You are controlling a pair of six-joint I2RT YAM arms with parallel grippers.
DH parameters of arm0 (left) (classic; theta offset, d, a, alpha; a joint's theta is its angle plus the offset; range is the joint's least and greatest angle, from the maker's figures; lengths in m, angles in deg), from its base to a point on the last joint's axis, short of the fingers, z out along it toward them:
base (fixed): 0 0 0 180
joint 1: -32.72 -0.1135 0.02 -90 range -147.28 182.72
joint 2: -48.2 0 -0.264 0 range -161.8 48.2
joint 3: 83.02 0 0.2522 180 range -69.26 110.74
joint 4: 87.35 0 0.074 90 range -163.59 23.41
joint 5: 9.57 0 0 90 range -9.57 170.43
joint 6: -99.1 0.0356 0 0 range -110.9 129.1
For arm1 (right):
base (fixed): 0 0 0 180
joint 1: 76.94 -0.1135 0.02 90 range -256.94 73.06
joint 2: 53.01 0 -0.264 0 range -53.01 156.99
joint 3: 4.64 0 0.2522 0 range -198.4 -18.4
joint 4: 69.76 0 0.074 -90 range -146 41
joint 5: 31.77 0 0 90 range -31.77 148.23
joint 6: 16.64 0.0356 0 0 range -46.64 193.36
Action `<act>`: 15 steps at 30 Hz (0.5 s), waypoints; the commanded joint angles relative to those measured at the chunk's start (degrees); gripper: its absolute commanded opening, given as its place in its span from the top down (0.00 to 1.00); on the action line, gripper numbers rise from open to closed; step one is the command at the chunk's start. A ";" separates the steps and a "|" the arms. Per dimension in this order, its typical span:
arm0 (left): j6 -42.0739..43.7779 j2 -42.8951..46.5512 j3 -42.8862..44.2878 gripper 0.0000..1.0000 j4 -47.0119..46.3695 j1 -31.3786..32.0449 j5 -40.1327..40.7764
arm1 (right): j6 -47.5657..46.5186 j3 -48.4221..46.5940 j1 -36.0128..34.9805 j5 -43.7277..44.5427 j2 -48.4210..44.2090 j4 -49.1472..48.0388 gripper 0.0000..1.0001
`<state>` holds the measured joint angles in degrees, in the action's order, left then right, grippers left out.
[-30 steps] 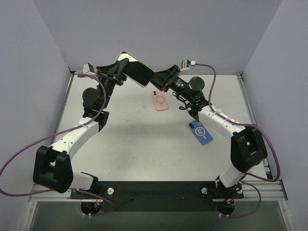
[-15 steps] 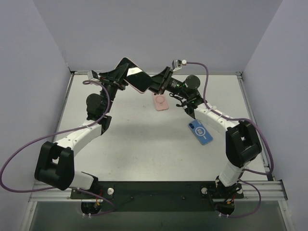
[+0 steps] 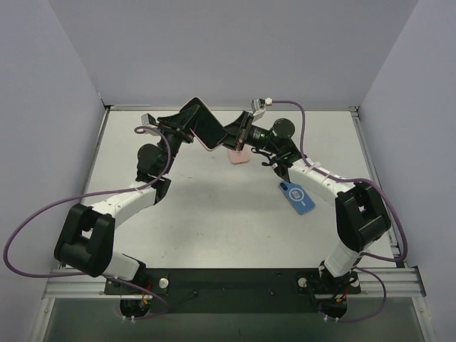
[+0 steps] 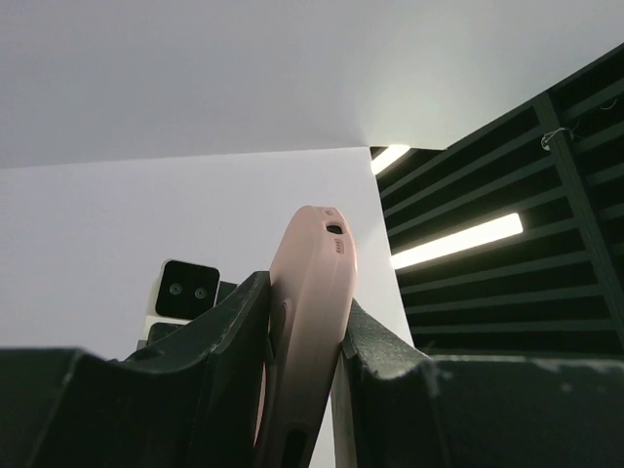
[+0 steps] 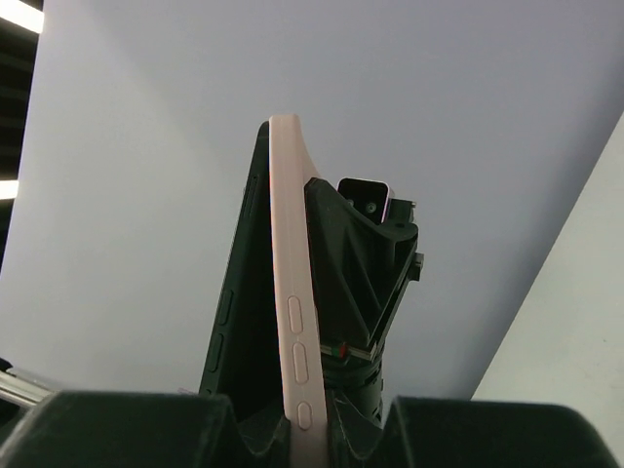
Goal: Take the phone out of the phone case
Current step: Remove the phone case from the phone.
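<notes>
Bench [image 3: 214, 214] below; you hold the phone case [image 4: 310, 283] aloft: left claw [image 4: 304, 327] clamps it as anchor, right claw [image 5: 310, 414] pinched shut on its edge, likely to peel it off the phone [image 5: 242, 322].

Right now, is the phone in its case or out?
Partly out, apparently: the phone shows a bare black edge beside the pink case.

You've a pale pink phone case [image 5: 291, 292] round a black phone [image 3: 208, 127]; right of it, a blue case [image 3: 297, 197] with a white ring
</notes>
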<state>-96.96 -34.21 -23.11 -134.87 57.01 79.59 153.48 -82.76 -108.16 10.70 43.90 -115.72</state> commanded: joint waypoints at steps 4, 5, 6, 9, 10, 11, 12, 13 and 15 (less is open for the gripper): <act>-6.00 2.69 -0.96 0.89 -21.71 10.25 -26.58 | -12.25 3.27 0.63 7.79 -3.55 28.76 1.00; -4.87 3.22 -1.32 0.85 -20.56 10.25 -27.71 | -13.66 4.06 0.90 8.58 -4.35 33.05 1.00; -3.99 4.01 -1.41 0.82 -18.64 10.16 -28.59 | -15.76 4.59 1.34 9.72 -6.01 34.31 1.00; 2.42 7.87 0.07 0.62 -6.61 10.25 -32.55 | -18.58 7.13 2.92 11.75 -9.26 38.01 1.00; 4.18 9.79 0.51 0.49 0.65 10.16 -33.60 | -19.03 7.84 3.97 12.10 -9.97 39.32 1.00; 8.11 10.60 1.56 0.43 4.90 10.16 -35.18 | -19.47 8.54 4.32 12.28 -10.67 39.59 1.00; 9.89 11.39 1.75 0.35 9.03 10.16 -35.45 | -19.73 9.42 4.76 12.46 -11.73 40.12 1.00; 11.56 12.53 1.66 0.27 14.46 10.25 -35.54 | -19.74 9.77 5.12 12.46 -12.00 40.30 1.00; 14.03 13.24 0.35 0.19 17.15 10.16 -35.72 | -20.08 9.78 5.47 12.11 -12.26 40.56 1.00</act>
<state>-88.39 -28.72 -26.36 -118.19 62.98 61.88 137.70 -74.96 -104.93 12.50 30.00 -85.10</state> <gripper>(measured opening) 0.758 0.119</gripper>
